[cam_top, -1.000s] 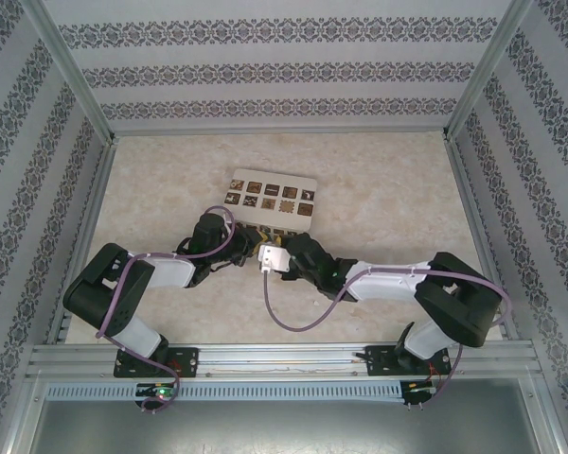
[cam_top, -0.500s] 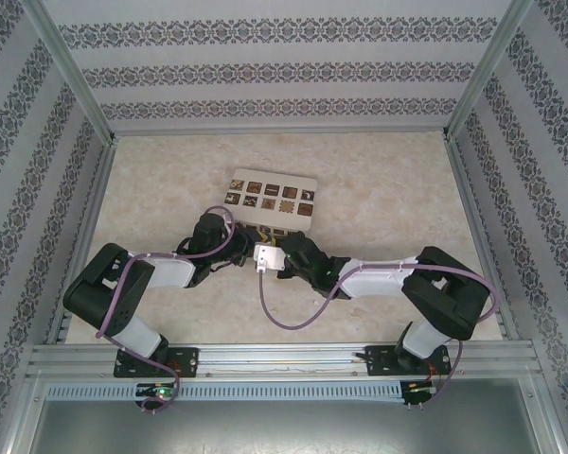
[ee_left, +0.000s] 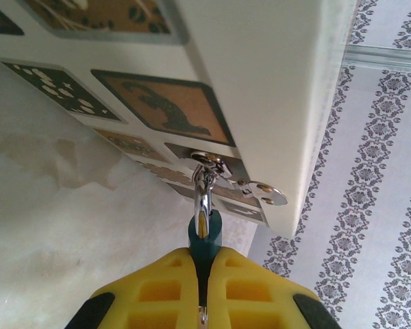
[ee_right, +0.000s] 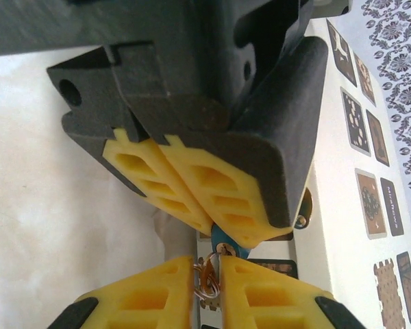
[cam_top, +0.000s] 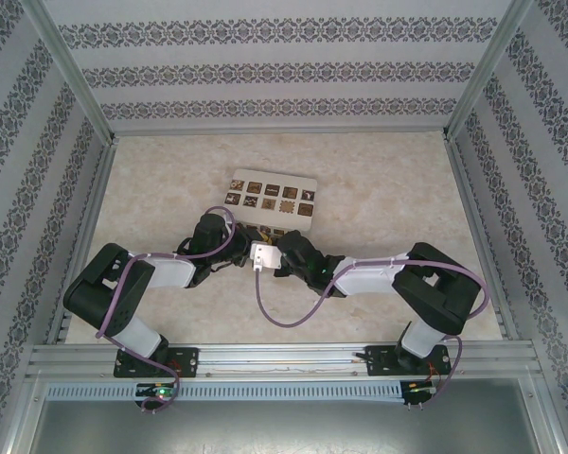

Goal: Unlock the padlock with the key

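The tiny padlock (ee_left: 205, 236), a blue-green body under a thin silver shackle hooked through the cream patterned box's (ee_left: 274, 82) hasp, sits clamped in the left gripper's (ee_left: 204, 274) closed jaws, the right gripper's (ee_right: 207, 267) jaws pinching the key (ee_right: 205, 279) beside it, over a pale marbled table (cam_top: 379, 180) between floral-striped walls (cam_top: 284, 71).

— Is the table (cam_top: 388, 189) being lit evenly?
— Softly, from above; faint shadows are being cast under the arms (cam_top: 170, 270). The box (ee_left: 274, 82) is being clearly exposed, and close edges are being blurred.
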Robot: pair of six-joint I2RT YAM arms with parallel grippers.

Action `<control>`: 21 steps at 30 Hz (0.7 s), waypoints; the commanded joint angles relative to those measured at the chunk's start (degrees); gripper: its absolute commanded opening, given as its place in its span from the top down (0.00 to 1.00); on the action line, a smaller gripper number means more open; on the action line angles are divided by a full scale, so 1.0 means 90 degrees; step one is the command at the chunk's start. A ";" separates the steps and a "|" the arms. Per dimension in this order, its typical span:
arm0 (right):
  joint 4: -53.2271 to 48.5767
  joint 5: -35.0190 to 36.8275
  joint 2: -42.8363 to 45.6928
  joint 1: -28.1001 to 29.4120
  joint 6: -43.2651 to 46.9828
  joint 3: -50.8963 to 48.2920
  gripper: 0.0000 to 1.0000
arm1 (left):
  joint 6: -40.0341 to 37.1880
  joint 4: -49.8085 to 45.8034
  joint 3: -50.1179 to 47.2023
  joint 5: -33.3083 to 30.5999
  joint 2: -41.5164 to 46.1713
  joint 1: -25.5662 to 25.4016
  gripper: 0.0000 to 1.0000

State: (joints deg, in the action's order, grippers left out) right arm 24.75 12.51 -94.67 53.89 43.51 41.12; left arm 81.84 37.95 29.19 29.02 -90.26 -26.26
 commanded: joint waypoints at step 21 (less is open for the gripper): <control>0.0925 0.0553 -0.0380 -0.0030 -0.0447 0.0021 1.00 | 0.0181 0.0636 0.0109 0.0185 -0.0035 -0.0090 0.94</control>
State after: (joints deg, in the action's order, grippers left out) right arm 29.67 15.27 -97.36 53.89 41.93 41.12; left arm 83.07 38.35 29.19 27.33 -90.39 -26.24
